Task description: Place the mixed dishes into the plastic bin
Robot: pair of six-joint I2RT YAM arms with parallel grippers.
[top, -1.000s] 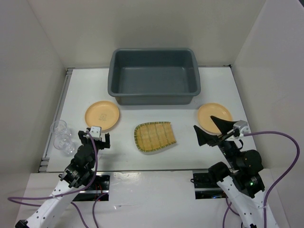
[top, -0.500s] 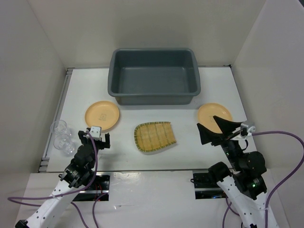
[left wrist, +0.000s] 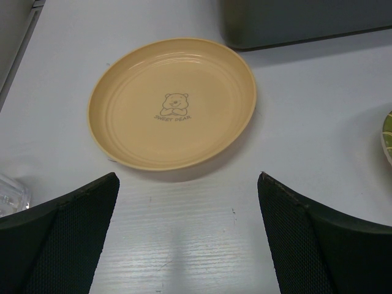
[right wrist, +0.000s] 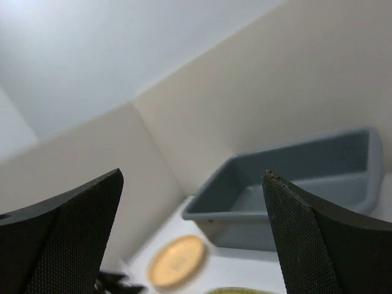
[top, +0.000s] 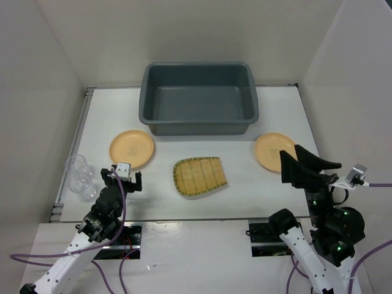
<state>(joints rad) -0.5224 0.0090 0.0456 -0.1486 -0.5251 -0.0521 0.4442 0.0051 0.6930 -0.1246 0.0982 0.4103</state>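
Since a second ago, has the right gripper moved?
Yes. The right gripper swung right, from the right plate's near-left side across to its right edge.

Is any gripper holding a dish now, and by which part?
Nothing is held: the left gripper and the right gripper both have open, empty jaws.

We see two arms, left arm (top: 101, 211) & right arm (top: 334, 231), w/ white lower links and black joint housings; purple cables (top: 37, 255) loop off each, and small green LEDs (top: 313, 200) glow on the right one. Left gripper (left wrist: 187, 184) & right gripper (right wrist: 193, 184) have black wedge-shaped fingers (left wrist: 73, 239) w/ fine mesh texture inside, plus a small white-grey cam box (top: 123, 167) at each wrist.
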